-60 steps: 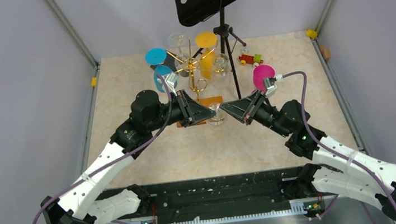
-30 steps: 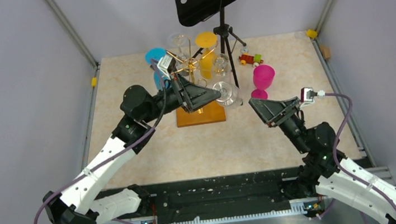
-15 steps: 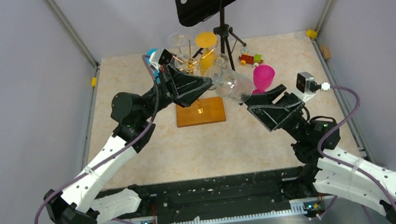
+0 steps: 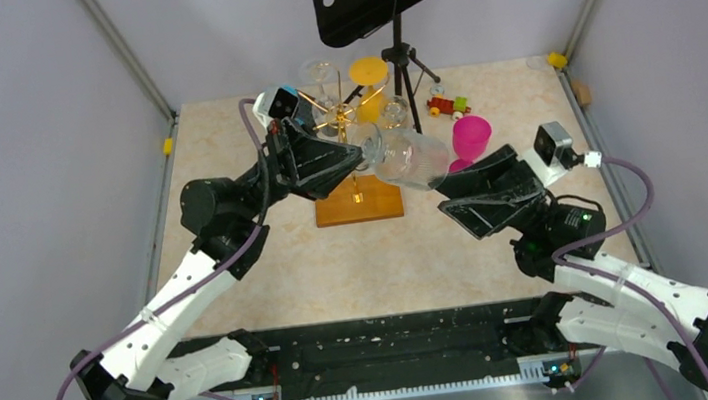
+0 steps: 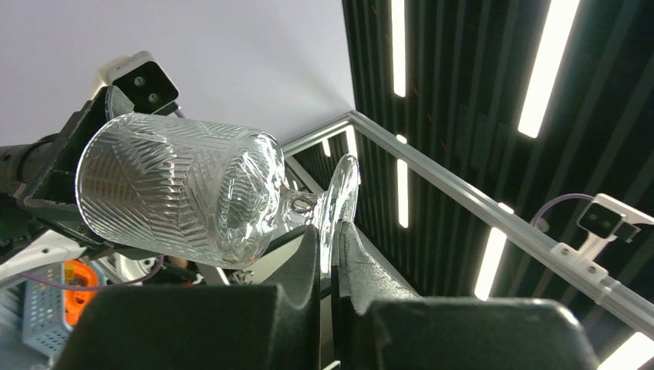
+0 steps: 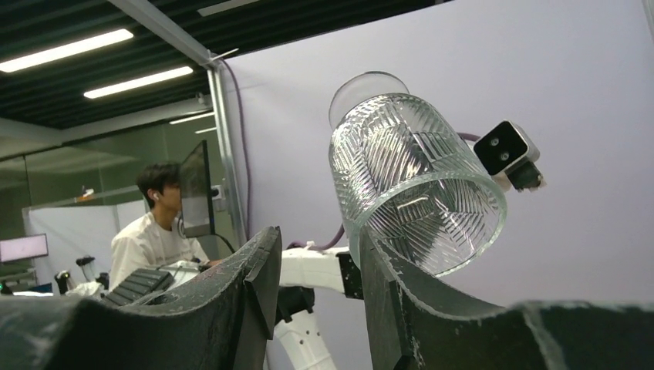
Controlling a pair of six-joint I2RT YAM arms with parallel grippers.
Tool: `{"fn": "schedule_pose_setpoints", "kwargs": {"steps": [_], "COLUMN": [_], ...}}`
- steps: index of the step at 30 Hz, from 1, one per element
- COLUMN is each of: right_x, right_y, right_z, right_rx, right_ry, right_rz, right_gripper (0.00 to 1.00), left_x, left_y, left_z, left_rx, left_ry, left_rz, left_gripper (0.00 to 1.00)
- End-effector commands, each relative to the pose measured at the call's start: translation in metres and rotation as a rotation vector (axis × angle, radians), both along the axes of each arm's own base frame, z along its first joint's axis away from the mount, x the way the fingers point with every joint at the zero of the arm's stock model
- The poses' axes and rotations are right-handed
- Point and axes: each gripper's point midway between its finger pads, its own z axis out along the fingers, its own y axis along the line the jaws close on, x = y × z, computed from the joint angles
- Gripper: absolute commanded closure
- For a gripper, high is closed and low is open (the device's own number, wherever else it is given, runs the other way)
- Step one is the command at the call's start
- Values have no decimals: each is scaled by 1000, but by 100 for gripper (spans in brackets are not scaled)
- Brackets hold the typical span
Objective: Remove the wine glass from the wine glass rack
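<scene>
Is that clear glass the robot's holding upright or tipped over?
Tipped on its side. The wine glass lies nearly horizontal in the air, its foot pinched in the left gripper, bowl pointing sideways.

I'm working in a robotics lab: aluminium frame posts (image 4: 124,53) and grey panels (image 4: 28,197) box in my bench (image 4: 387,257), strip lights (image 5: 542,69) overhead, a person (image 6: 154,231) at a monitor (image 6: 197,189) at nine o'clock.

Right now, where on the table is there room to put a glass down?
The wide bare strip of table between the wooden base and the near edge is free. So is the back left, between the rack and the wall. It is crowded at the back middle: the music stand, the toy train and the pink glass.
</scene>
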Motion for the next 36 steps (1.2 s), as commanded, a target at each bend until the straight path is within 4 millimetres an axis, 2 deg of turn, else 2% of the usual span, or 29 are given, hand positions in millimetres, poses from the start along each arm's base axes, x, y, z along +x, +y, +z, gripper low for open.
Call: {"fn": "schedule_pose_setpoints", "kwargs": {"steps": [1, 7, 11, 20, 26, 29, 30, 31, 33, 34, 36], "right_x": [-39, -31, -27, -14, -12, -13, -13, -14, -15, -15, -15], "right_y": [-19, -8, -3, 1, 2, -1, -2, -4, -6, -9, -13], "right_z": [37, 45, 49, 54, 57, 58, 59, 60, 62, 63, 65], "right_rx": [94, 76, 80, 78, 68, 82, 88, 93, 107, 115, 131], "right_ry": [-267, -296, -296, -236, -221, -224, -226, -226, -227, -227, -220], "right_rz": [-20, -34, -34, -50, -55, -58, -61, -63, -72, -77, -97], "right_gripper": [57, 57, 62, 80, 100, 100, 100, 100, 100, 100, 100], "left_x": [-12, -7, -5, -4, -5, -4, -4, -5, -7, -7, -9], "left_y": [25, 18, 17, 15, 13, 12, 12, 13, 13, 13, 12], "left_z": [32, 27, 25, 24, 25, 24, 24, 24, 26, 27, 28], "left_rx": [-163, -155, -149, -140, -134, -131, -131, -131, -133, -130, -117], "left_ry": [-60, -41, -43, -50, -67, -66, -68, -73, -91, -109, -149], "left_rz": [14, -13, -8, 1, 1, 1, 2, 3, 10, 22, 46], "left_gripper": [100, 100, 100, 100, 100, 99, 93, 83, 53, 41, 25]}}
